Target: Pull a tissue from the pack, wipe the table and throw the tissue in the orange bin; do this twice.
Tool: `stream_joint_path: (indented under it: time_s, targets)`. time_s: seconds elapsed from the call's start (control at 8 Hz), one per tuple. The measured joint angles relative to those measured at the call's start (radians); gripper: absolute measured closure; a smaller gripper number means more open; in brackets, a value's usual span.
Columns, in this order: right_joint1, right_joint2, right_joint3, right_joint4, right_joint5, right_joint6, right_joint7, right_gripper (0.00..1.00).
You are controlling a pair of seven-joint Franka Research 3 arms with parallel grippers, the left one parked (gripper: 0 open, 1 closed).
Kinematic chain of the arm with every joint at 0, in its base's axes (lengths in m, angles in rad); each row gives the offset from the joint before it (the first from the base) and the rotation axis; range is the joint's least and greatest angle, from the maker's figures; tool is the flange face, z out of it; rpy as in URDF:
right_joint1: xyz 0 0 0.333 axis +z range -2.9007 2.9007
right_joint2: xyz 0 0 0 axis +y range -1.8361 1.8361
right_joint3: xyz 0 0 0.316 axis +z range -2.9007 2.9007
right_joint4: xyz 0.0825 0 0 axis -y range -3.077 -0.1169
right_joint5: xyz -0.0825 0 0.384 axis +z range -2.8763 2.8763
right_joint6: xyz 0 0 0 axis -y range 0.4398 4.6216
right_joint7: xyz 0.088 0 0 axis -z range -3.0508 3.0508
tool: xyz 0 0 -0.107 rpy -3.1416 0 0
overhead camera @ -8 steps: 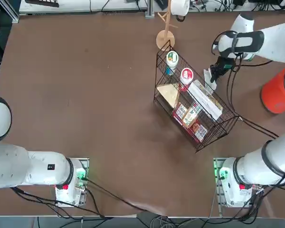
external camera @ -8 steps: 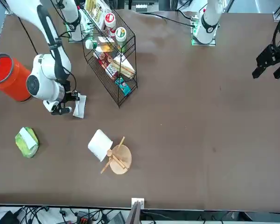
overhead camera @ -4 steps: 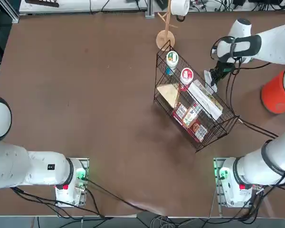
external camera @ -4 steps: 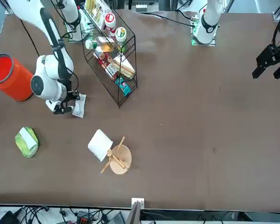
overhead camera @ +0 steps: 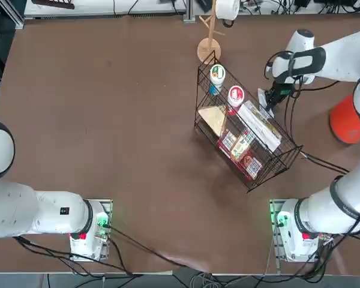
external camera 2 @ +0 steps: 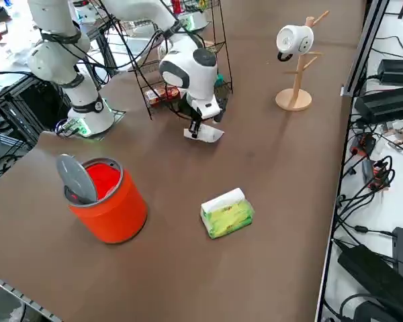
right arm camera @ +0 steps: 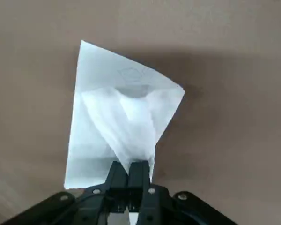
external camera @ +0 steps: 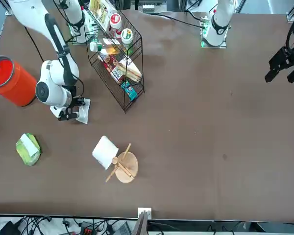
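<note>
My right gripper (right arm camera: 129, 171) is shut on a pinched-up fold of a white tissue (right arm camera: 117, 112), and the rest of the sheet lies spread flat on the brown table (overhead camera: 108, 120). The gripper (overhead camera: 270, 101) sits low by the far corner of the wire basket, with the tissue (overhead camera: 263, 98) under it. The tissue (external camera 2: 205, 134) also shows in the side view below the gripper (external camera 2: 195, 129). The green pack (external camera 2: 226, 212), a white tissue at its slot, lies farther out toward the table's right edge. The orange bin (external camera 2: 107, 201) stands open nearer the arm's base, well apart from the gripper.
A black wire basket (overhead camera: 246, 132) holding cups and packets stands right beside the gripper. A wooden mug tree (overhead camera: 209, 42) with a white mug stands at the far edge. The bin's grey lid (external camera 2: 77, 178) leans inside its rim. Cables run from the arm across the table.
The right arm has shifted a little toward the wire basket, staying low on the table with the tissue still pinched; the tissue has barely moved.
</note>
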Motion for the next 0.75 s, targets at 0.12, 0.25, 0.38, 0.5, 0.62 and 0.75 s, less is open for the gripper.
stream_joint_path:
  time_s: [0.12,0.25,0.38,0.5,0.62,0.75]
  targets:
    - [0.001,0.000,0.000,0.000,-0.009,0.000,0.000,0.98]
    - [0.002,0.000,0.000,0.000,-0.023,0.000,0.000,0.98]
    - [0.002,0.000,0.000,0.000,-0.041,0.000,0.001,0.98]
    - [0.002,0.000,0.000,0.000,-0.063,0.000,0.002,0.98]
    - [0.002,0.000,-0.004,0.000,-0.088,0.000,0.003,0.98]
    - [0.002,0.000,-0.013,0.000,-0.118,-0.007,0.003,0.98]
